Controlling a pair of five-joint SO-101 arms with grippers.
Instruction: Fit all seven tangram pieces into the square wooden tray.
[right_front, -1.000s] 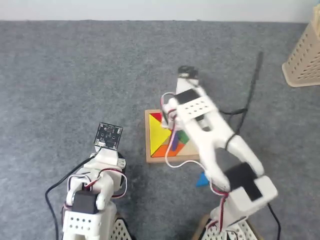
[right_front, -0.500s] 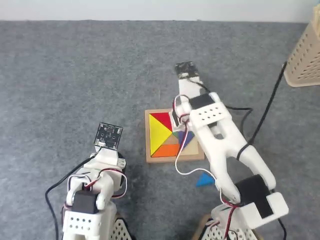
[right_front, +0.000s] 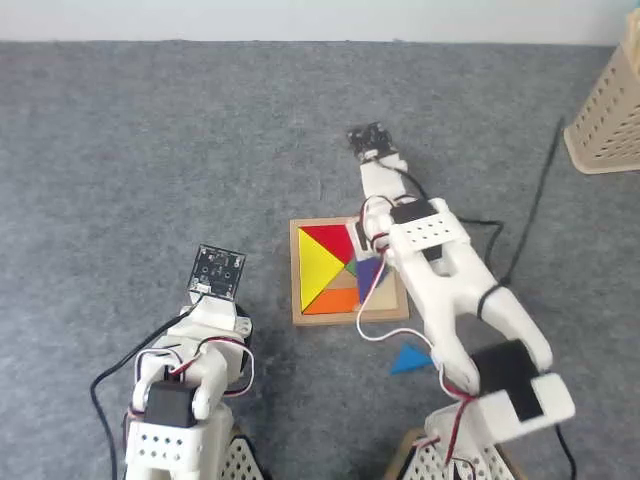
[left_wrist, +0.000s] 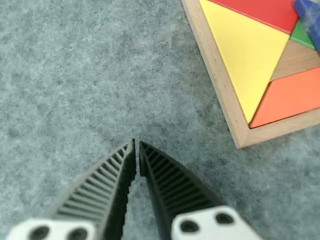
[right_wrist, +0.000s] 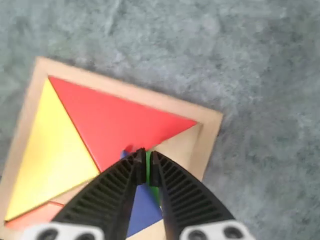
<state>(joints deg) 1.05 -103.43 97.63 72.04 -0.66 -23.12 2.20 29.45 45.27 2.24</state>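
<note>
The left tool (left_wrist: 136, 145) has stayed put, tips pinched together on nothing, low over the desk (left_wrist: 75, 60), with the wooden tray (left_wrist: 219, 75) ahead and to one side. The right tool (right_wrist: 145, 152) has slid farther across the tray, baring its pieces. Its tips are all but closed, holding nothing visible, above the dark blue piece (right_wrist: 144, 212), and its arm is stretched forward. A light blue triangle (right_front: 410, 358) lies behind it on the desk, so the task is likely unfinished.
</note>
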